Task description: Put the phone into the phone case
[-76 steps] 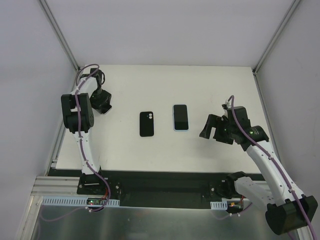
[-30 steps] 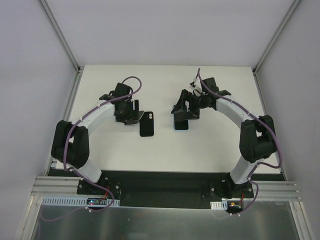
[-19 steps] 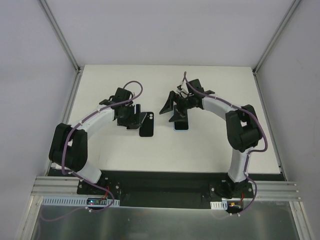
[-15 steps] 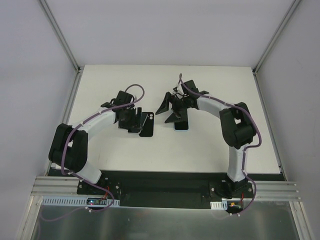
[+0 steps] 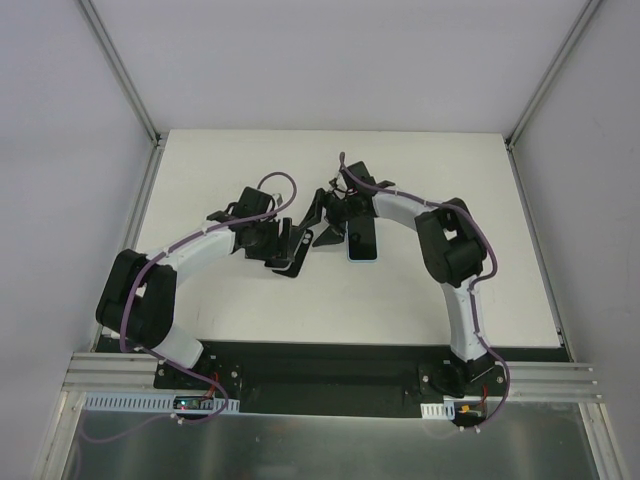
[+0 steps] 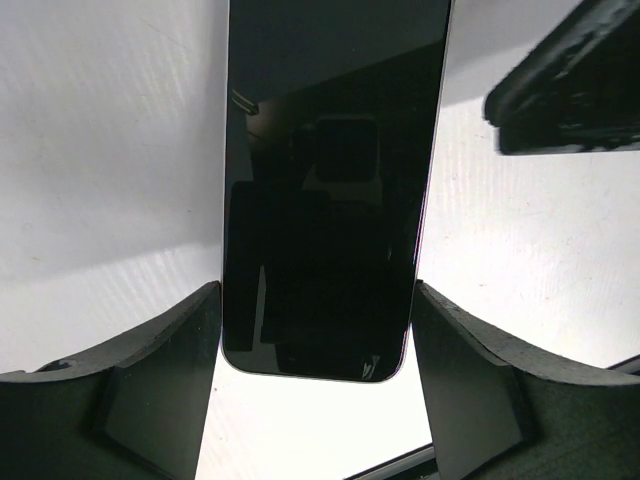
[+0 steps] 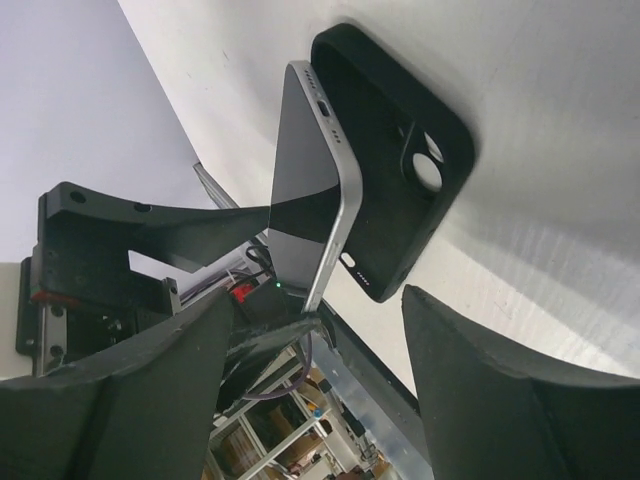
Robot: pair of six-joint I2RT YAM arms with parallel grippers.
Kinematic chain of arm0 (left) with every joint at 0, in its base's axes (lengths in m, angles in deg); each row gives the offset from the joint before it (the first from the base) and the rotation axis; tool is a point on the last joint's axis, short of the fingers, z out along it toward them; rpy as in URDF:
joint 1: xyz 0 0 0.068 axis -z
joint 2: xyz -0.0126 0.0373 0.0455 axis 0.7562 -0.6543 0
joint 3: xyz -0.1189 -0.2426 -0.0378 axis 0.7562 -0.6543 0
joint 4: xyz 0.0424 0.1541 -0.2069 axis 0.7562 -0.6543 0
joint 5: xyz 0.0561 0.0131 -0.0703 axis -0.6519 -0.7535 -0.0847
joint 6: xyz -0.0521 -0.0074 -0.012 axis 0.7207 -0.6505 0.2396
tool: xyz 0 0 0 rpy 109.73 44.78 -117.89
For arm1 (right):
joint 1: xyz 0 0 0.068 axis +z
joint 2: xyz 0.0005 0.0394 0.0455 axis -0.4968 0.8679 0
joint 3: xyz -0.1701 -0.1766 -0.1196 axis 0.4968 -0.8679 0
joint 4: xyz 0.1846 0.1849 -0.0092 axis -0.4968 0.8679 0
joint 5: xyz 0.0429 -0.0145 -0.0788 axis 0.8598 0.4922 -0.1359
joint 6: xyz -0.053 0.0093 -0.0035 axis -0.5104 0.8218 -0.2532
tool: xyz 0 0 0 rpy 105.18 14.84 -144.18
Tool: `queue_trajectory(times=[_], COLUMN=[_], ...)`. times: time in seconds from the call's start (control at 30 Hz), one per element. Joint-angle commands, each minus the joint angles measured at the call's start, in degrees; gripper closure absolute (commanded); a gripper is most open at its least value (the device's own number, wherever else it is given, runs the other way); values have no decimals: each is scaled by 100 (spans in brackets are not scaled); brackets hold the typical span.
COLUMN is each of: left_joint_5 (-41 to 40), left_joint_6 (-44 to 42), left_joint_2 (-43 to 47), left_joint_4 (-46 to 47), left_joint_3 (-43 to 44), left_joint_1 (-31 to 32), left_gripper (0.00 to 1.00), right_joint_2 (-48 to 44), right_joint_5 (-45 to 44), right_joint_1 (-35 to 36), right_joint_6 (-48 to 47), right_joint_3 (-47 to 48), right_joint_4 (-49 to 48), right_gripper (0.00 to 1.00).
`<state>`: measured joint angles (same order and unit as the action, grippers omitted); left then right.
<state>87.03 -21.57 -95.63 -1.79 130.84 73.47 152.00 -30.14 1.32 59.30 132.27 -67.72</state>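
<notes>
Two robot arms meet over a phone and its case near the middle of a white tabletop [image 5: 450, 180].

The left tool [image 6: 318, 300] is clamped on the two long edges of the phone [image 6: 325, 190] near one end. It holds the phone tilted over the black phone case [image 7: 400, 170], which lies flat just left of the tabletop's centre; whether the two touch is unclear. The right tool [image 5: 323, 222] hangs close by on the far side, fingers apart and holding nothing. Another dark-screened slab [image 5: 362, 240] with a pale blue rim lies flat just right of centre. The phone looks stiff, glossy and slippery, with breakable glass, so its side rails seem the safest grip. The case looks soft and bendy and will probably need pinning down.
</notes>
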Motion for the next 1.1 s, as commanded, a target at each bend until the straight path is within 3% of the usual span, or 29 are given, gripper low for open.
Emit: queue_trajectory(times=[0.0,0.63,0.83,0.97,1.07], left_joint_5=[295,471,488,506,479], left_joint_6=[-26,-35,-43,27,132], left_joint_2=[232,407,390,434,530], left_joint_4=[312,690,725,752,752], left_joint_3=[-47,-390,-416,-434,-452], left_joint_1=[97,168,185,185,185], left_gripper=[74,74,72,61,42], right_joint_2=[159,458,432,283,107], right_joint_5=[-85,-190,-67,-32,29], right_joint_1=[105,158,149,132,53], right_joint_6=[183,490,552,534,517], right_joint_3=[342,571,528,378,194], right_joint_4=[158,-44,-211,-413,-606], right_gripper=[30,58,80,95,99])
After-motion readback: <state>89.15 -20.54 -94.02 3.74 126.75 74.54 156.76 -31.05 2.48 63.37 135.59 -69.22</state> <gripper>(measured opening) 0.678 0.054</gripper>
